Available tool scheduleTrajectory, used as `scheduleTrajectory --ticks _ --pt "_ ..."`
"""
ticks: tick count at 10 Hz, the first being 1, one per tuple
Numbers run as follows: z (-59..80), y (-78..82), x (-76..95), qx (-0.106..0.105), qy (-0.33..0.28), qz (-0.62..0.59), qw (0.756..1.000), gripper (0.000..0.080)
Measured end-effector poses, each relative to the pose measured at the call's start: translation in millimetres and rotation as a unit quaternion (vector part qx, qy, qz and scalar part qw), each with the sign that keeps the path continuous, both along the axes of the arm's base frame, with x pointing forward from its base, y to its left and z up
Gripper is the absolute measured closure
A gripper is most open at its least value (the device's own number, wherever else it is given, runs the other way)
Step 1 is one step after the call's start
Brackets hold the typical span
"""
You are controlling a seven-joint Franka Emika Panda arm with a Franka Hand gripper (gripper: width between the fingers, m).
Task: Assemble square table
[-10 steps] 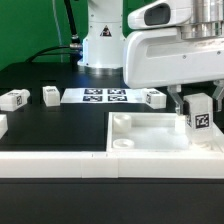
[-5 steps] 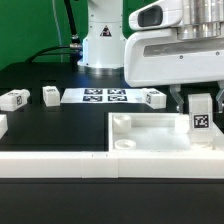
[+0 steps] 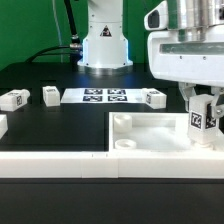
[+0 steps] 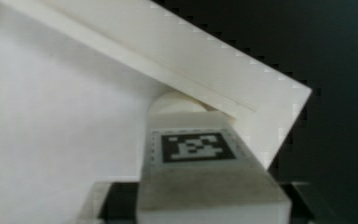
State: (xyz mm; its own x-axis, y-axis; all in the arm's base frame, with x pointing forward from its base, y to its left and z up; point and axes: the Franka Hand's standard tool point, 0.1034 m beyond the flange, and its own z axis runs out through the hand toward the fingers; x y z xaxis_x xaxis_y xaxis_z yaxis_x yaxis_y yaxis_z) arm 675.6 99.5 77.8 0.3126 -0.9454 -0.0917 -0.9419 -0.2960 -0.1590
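Note:
The white square tabletop lies on the black table at the exterior view's right, rim up. My gripper is shut on a short white tagged leg and holds it upright over the top's near right corner. In the wrist view the leg stands between my dark fingers, its tip at the corner of the tabletop. I cannot tell whether the leg touches the top. Three more tagged legs lie behind on the table.
The marker board lies flat in the middle at the back. A long white border wall runs along the front edge. The arm's white base stands behind. Another white part shows at the left edge.
My gripper with the leg has shifted a little to the exterior view's right, and the wrist body has turned out of the frame's left part. The leg stays over the same corner.

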Motion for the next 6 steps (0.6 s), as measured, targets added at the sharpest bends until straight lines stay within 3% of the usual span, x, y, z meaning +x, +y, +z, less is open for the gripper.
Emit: scheduleTrajectory --ticks 3,4,5,6 --pt "-0.6 -0.4 -1.4 0.021 0.005 -0.091 0.996 0.0508" --pt "-0.8 -0.2 -1.5 0.021 0.005 -0.088 0.996 0.0417" --pt "-0.6 0.3 -1.8 0.014 0.001 -0.051 0.999 0.0278" --pt "0.8 3.8 -3.4 -0.003 0.001 0.032 0.999 0.019"
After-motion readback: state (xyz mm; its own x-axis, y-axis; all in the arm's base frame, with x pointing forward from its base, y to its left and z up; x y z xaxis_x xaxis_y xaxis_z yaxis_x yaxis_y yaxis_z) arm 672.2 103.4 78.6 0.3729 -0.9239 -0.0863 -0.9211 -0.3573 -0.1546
